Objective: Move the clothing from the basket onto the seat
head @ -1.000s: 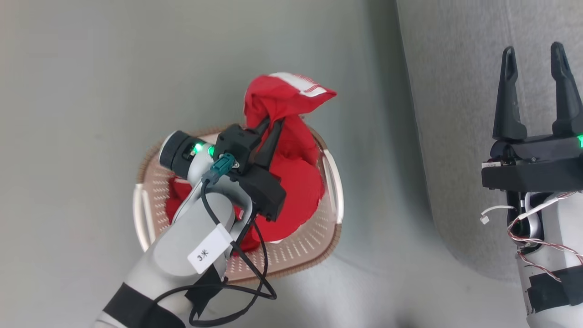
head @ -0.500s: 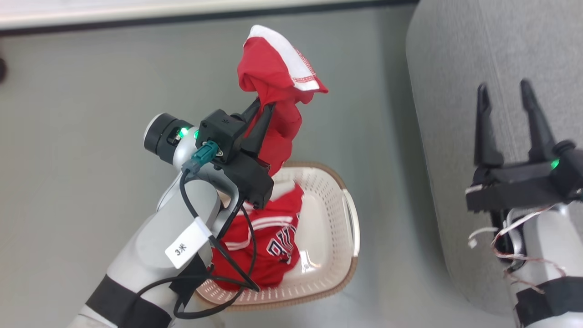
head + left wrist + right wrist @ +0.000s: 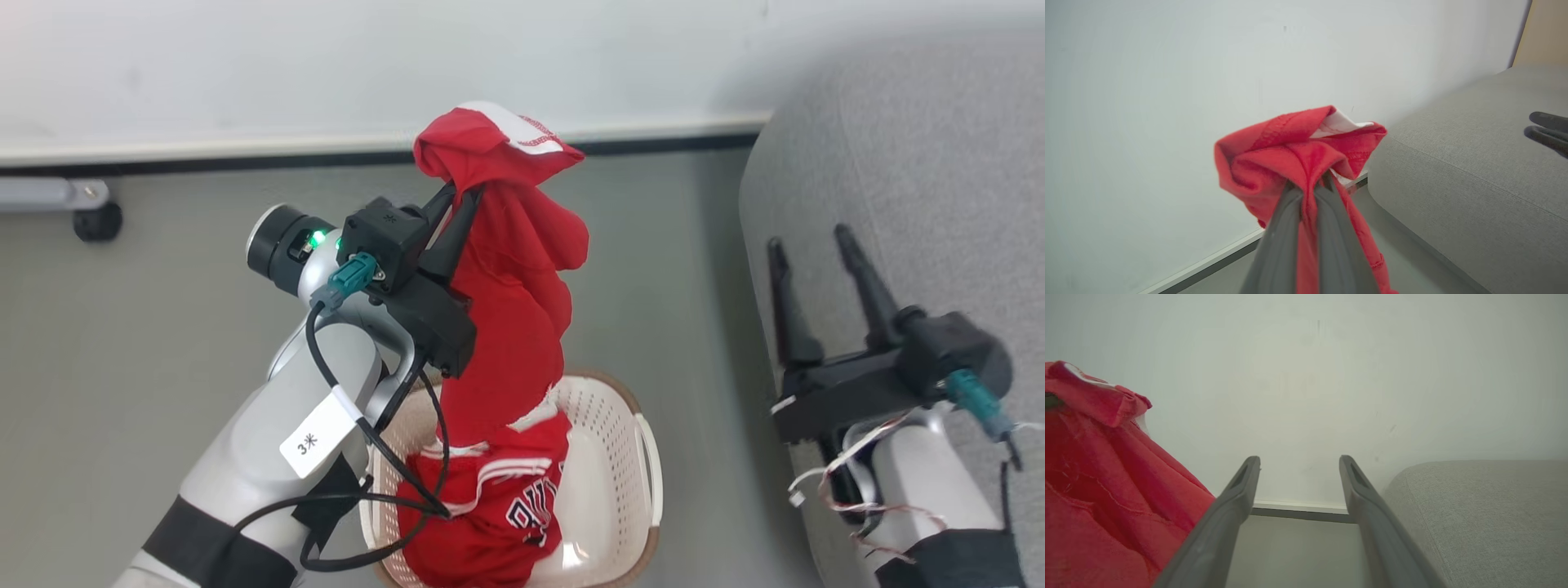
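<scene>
My left gripper (image 3: 461,196) is shut on the plain red garment (image 3: 514,310) with white trim. The garment is held high, and its tail hangs down to the basket (image 3: 647,457). The striped, lettered red garment (image 3: 506,506) lies inside the cream basket on the floor. In the left wrist view the fingers (image 3: 1290,228) pinch the bunched red fabric (image 3: 1274,159). My right gripper (image 3: 807,237) hangs open and empty over the grey sofa (image 3: 898,147). Its own view shows the open gripper (image 3: 1298,459), with the red garment (image 3: 1098,477) to the left and the sofa (image 3: 1486,506) to the right.
A white wall (image 3: 245,65) with a dark baseboard runs behind. A black caster wheel (image 3: 98,220) stands at the far left. Grey floor (image 3: 669,286) separates the basket from the sofa's rounded edge. The right gripper's fingers (image 3: 1549,126) show over the sofa (image 3: 1474,163).
The left gripper has raised the plain garment out of the basket, uncovering the striped one. The head camera has tilted up, bringing the wall into view. The right gripper stays open.
</scene>
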`<state>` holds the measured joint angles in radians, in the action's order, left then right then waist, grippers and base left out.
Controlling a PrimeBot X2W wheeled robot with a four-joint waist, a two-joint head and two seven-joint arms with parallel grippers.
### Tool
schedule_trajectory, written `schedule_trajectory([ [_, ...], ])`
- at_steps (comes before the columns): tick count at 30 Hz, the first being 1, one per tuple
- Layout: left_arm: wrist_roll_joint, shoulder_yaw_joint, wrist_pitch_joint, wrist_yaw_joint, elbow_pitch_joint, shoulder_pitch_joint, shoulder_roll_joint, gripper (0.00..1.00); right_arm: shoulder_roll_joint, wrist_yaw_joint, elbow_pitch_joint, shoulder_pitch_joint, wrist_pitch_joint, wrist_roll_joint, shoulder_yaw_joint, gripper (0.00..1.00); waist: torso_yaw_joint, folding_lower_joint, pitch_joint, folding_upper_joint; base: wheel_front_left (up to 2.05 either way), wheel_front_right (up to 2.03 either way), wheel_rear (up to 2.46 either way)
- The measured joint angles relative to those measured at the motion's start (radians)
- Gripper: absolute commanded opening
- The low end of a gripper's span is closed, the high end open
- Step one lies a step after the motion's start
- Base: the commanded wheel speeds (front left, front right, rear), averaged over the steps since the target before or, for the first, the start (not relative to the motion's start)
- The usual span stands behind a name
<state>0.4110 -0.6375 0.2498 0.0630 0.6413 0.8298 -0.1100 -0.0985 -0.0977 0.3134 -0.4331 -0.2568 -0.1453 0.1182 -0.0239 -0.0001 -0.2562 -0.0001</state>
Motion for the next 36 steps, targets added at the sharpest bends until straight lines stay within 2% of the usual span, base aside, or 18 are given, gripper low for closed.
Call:
schedule_trajectory([
  [20,0.028,-0.037,0.0,0.027,0.045,-0.103,0.029,0.0,0.036,-0.026,0.221,0.038,0.0,0.009,0.288,1.0,-0.015,0.0,0.28,0.0,0.0,0.0,0.0],
  [28,0.034,-0.066,-0.011,0.034,-0.02,-0.132,0.04,0.0,0.038,-0.026,0.25,0.046,0.0,-0.036,0.404,1.0,-0.015,0.0,0.361,0.0,0.0,0.0,0.0],
  [36,0.041,-0.093,-0.038,0.036,-0.105,-0.148,0.049,0.0,0.038,-0.026,0.285,0.009,0.0,-0.08,0.481,1.0,-0.024,0.0001,0.39,0.0001,0.0,0.0,0.0],
])
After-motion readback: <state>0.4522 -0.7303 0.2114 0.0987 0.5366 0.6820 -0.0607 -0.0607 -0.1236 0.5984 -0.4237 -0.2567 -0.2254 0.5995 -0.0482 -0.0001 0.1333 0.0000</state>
